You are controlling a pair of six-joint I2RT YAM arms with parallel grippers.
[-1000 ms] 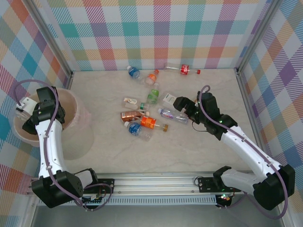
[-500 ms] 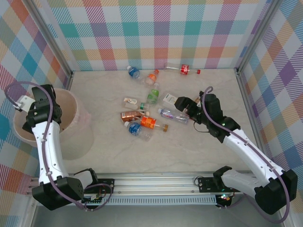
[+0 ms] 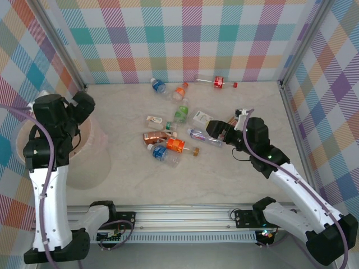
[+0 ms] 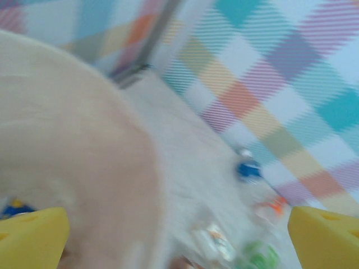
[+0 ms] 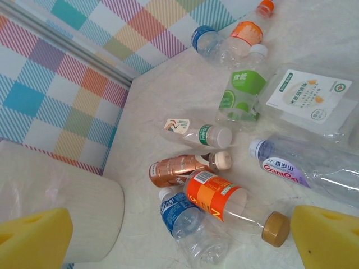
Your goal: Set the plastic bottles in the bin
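Your left claw (image 3: pixel 83 105) by the bin (image 3: pixel 90 151) and right claw (image 3: pixel 216 130) both gape empty; close off-centre and the purple-labelled bottle (image 3: pixel 199 135) may roll away.

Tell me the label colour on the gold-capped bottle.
Orange with white print; the gold-capped bottle shows best in the right wrist view.

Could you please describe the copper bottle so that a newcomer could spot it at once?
Start at the bin on the table's left side and look right to the bottles lying mid-table. The copper bottle lies at the group's left edge, beside the orange-labelled bottle. It alone wears a shiny metallic copper wrap.
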